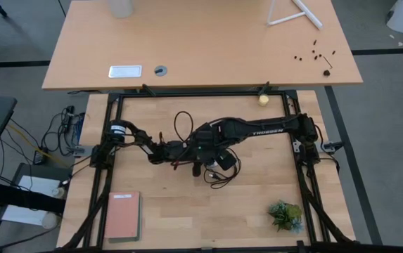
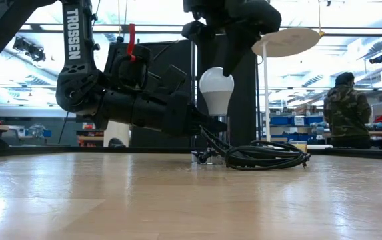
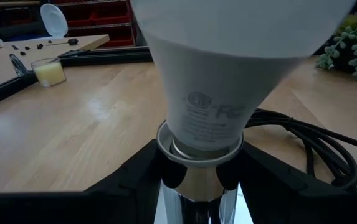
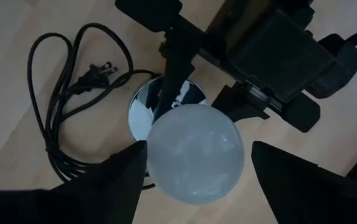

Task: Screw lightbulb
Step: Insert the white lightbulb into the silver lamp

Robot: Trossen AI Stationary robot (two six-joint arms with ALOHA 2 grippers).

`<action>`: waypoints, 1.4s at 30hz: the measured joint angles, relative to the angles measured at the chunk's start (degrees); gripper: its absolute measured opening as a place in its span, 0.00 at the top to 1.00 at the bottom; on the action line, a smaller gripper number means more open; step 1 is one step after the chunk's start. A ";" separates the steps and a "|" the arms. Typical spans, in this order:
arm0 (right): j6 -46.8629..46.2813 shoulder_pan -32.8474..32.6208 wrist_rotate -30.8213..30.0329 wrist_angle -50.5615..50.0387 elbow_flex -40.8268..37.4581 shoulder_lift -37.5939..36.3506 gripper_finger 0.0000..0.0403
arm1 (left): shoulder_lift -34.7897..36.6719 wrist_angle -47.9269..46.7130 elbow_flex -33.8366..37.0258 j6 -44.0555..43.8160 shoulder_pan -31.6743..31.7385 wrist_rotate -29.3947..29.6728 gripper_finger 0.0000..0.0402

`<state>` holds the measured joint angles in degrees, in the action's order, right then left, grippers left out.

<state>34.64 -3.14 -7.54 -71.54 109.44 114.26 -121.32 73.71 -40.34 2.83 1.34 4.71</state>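
1. I see the lightbulb standing upright, its narrow base down in the silver socket, its white frosted dome up between my right claw's fingers.
2. Grey print on the bulb's neck shows in the left wrist view: a round mark and letters I read as "Fe", the rest turned away. On one arm in the low view I read "TROSSEN".
3. My right claw comes down from above and straddles the dome; one dark finger stands on each side. I cannot tell whether they press the glass or stand just off it.
4. My left claw sits low, its fingers around the socket's silver stem just under the bulb's base, clenched on it as far as I see.
5. The black cord loops on the counter beside the socket, plug lying flat.
6. Well away from both claws: a yellowish candle, a small plant, a pink book.
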 joint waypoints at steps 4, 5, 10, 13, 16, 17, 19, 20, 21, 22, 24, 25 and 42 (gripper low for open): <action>0.06 0.54 1.60 0.63 -1.81 0.00 0.27 | -0.02 0.00 -0.02 0.00 0.00 -0.02 0.53; 0.08 0.61 1.85 0.89 -2.31 -0.05 0.27 | -0.02 -0.01 -0.04 0.00 0.00 -0.09 0.53; 1.11 0.77 2.72 3.90 -4.02 -0.27 0.27 | -0.02 -0.03 -0.04 -0.07 0.00 -0.13 0.53; 1.92 0.90 3.13 4.65 -4.08 -0.13 0.27 | -0.02 -0.02 -0.04 -0.07 0.00 -0.11 0.53; 2.32 1.39 3.79 4.61 -4.13 -0.13 0.27 | -0.02 0.00 -0.04 -0.26 0.00 -0.13 0.53; 2.24 1.51 3.78 4.66 -4.13 -0.13 0.26 | -0.02 0.00 -0.04 -0.26 0.00 -0.13 0.53; 0.37 2.01 3.88 4.92 -4.15 -0.13 0.26 | -0.02 0.00 -0.04 -0.25 0.00 -0.11 0.53; -1.05 2.33 4.15 4.93 -4.17 -0.13 0.25 | -0.02 0.00 -0.04 -0.28 0.00 -0.11 0.53; -2.23 2.58 4.26 4.85 -4.19 -0.13 0.24 | -0.02 0.01 -0.04 -0.30 0.00 -0.01 0.53; -3.31 2.81 4.27 4.67 -4.26 -0.06 0.22 | -0.02 0.03 -0.04 -0.29 0.03 0.02 0.53; -4.00 3.02 4.21 4.47 -4.42 0.18 0.18 | -0.02 0.07 -0.02 -0.17 0.00 0.04 0.53; -4.00 3.05 4.11 4.50 -4.45 0.22 0.16 | -0.02 0.07 -0.02 -0.17 0.00 0.02 0.53; -1.95 3.00 4.10 9.15 -9.26 0.09 0.18 | -0.02 0.07 0.00 -0.04 0.04 -0.33 0.53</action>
<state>32.69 -0.14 -3.44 -62.39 100.18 114.34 -121.34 73.78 -40.34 2.79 1.39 4.38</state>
